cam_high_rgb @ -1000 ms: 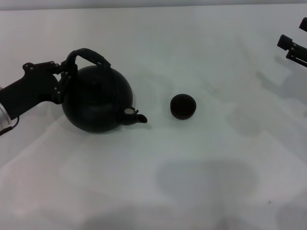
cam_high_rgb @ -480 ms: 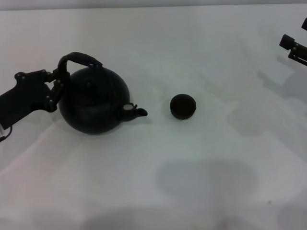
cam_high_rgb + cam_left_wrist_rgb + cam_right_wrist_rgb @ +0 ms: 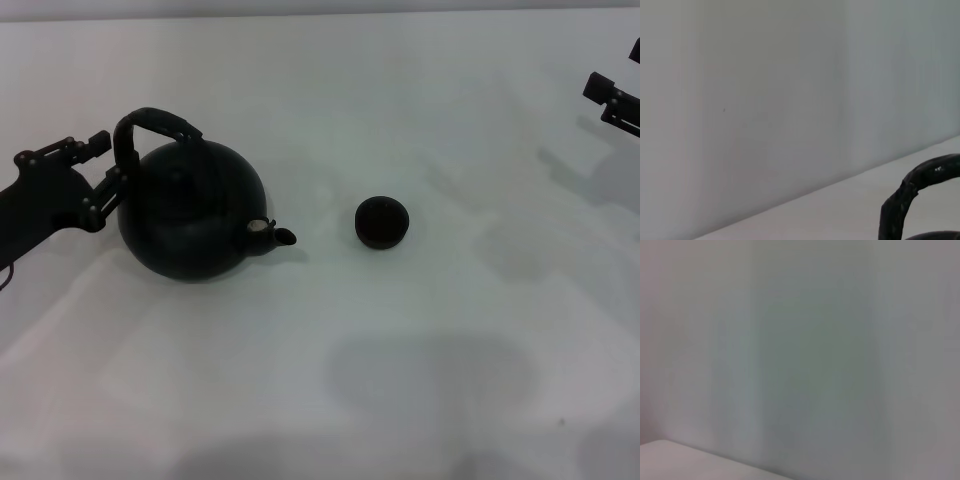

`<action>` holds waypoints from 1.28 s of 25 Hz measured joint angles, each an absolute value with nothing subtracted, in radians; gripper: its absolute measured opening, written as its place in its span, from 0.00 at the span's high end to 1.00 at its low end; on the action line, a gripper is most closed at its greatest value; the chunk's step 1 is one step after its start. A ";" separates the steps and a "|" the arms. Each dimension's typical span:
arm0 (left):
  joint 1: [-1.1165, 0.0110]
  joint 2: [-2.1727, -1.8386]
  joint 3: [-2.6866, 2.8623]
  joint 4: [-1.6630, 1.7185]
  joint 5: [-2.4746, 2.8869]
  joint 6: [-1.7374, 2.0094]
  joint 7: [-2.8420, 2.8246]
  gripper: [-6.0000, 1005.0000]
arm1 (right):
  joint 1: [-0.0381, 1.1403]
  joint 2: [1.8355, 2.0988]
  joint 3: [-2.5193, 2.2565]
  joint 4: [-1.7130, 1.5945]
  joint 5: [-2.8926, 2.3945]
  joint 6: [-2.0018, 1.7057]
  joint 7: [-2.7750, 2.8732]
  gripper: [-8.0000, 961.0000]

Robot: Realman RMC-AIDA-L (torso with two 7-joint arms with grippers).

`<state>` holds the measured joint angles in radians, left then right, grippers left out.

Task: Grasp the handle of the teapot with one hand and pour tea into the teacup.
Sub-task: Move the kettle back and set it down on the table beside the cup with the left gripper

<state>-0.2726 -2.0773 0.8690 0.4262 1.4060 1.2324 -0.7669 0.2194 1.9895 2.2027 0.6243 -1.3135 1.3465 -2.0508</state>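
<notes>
The matte-black teapot point(image 3: 195, 218) stands upright on the white table, its short spout point(image 3: 272, 234) pointing right toward the teacup. Its black arched handle point(image 3: 155, 122) rises over its top and also shows in the left wrist view point(image 3: 912, 192). The small dark teacup point(image 3: 382, 221) sits to the right of the spout, a short gap away. My left gripper point(image 3: 112, 157) is at the left end of the handle, open, with its fingertips just off the handle's left leg. My right gripper point(image 3: 612, 102) is parked at the far right edge.
The white table point(image 3: 400, 380) stretches around the pot and cup, with soft shadows near the front. A pale wall fills both wrist views, and the table's far edge point(image 3: 815, 192) runs below it.
The teapot has come down from a tilt to stand upright, a little farther left. My left gripper has let go of the handle and drawn back to the left. The right arm has barely moved.
</notes>
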 joint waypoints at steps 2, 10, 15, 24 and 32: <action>-0.272 -2.078 0.869 0.426 1.405 1.231 -0.754 0.62 | 0.219 1.989 2.203 0.624 -1.314 1.346 -2.051 0.12; -0.271 -2.079 0.874 0.426 1.405 1.240 -0.709 0.52 | 0.219 1.989 2.203 0.624 -1.315 1.344 -2.051 0.12; -0.265 -2.079 0.878 0.427 1.409 1.262 -0.704 0.41 | 0.221 1.990 2.203 0.624 -1.314 1.340 -2.051 0.12; -0.258 -2.079 0.873 0.439 1.410 1.286 -0.704 0.41 | 0.225 1.990 2.203 0.624 -1.313 1.333 -2.051 0.12; -0.249 -2.079 0.877 0.458 1.401 1.314 -0.710 0.41 | 0.230 1.989 2.203 0.624 -1.313 1.332 -2.050 0.12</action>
